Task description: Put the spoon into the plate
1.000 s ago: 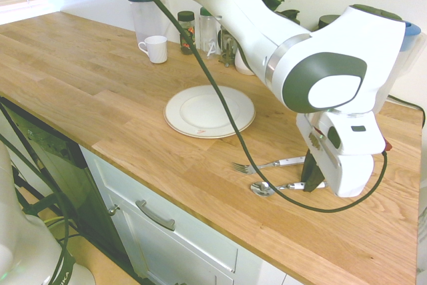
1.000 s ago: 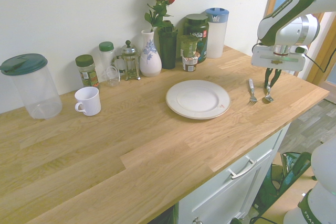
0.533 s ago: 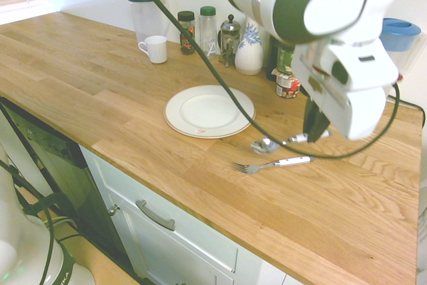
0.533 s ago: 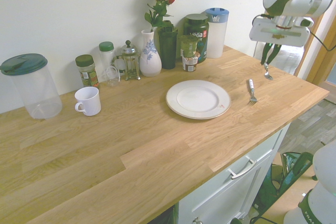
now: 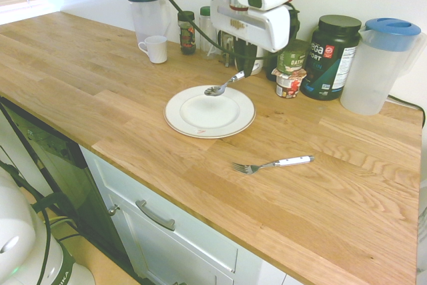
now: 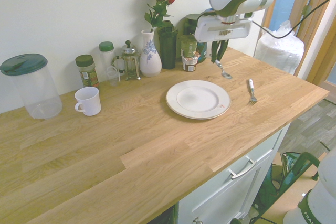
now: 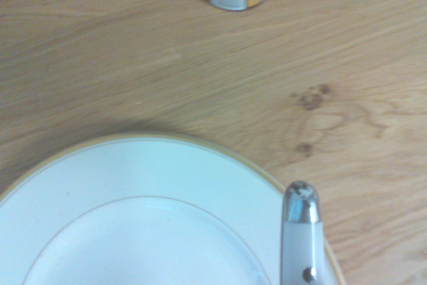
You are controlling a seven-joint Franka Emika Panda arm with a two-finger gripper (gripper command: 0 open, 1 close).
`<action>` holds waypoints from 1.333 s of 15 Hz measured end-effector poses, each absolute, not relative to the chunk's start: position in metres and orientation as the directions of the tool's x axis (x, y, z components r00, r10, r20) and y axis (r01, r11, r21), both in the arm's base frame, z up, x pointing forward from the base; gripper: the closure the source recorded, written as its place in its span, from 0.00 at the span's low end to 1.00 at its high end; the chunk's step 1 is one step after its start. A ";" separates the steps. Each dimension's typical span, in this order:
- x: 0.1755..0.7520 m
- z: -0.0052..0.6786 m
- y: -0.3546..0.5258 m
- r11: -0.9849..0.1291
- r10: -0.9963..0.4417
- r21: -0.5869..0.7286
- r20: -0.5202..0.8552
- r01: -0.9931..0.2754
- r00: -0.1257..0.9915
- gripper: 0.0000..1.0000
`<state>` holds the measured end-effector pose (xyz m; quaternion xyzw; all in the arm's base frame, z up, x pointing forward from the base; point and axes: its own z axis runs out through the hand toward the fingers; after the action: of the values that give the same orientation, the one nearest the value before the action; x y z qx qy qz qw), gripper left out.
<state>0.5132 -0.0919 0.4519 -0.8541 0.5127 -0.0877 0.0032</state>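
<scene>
You had a light wooden table running across the frame. A white plate sat on it near the centre, and a white-handled fork lay on the bare wood to the lower right, well apart from the plate. Along the back wall stood a white mug, a clear lidded pitcher at upper left, a dark tub, a small pot, and a blue-lidded jug at upper right.
</scene>
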 end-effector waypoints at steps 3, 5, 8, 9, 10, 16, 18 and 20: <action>0.528 0.415 -0.071 -0.513 -0.852 -0.056 0.157 -0.856 0.500 1.00; 0.531 0.401 -0.058 -0.533 -0.838 -0.039 0.164 -0.845 0.521 1.00; 0.529 0.387 -0.038 -0.551 -0.825 -0.019 0.163 -0.834 0.541 1.00; 0.529 0.383 -0.033 -0.555 -0.822 -0.013 0.159 -0.832 0.546 1.00; 0.529 0.379 -0.029 -0.558 -0.821 -0.008 0.155 -0.830 0.550 1.00; 0.531 0.364 -0.022 -0.558 -0.819 0.014 0.152 -0.830 0.553 0.00; 0.532 0.360 -0.017 -0.557 -0.820 0.013 0.153 -0.831 0.552 0.00; 0.533 0.357 -0.016 -0.556 -0.820 0.014 0.153 -0.831 0.551 0.00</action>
<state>0.5329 -0.0156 0.3570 -0.8796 0.4695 -0.0645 -0.0425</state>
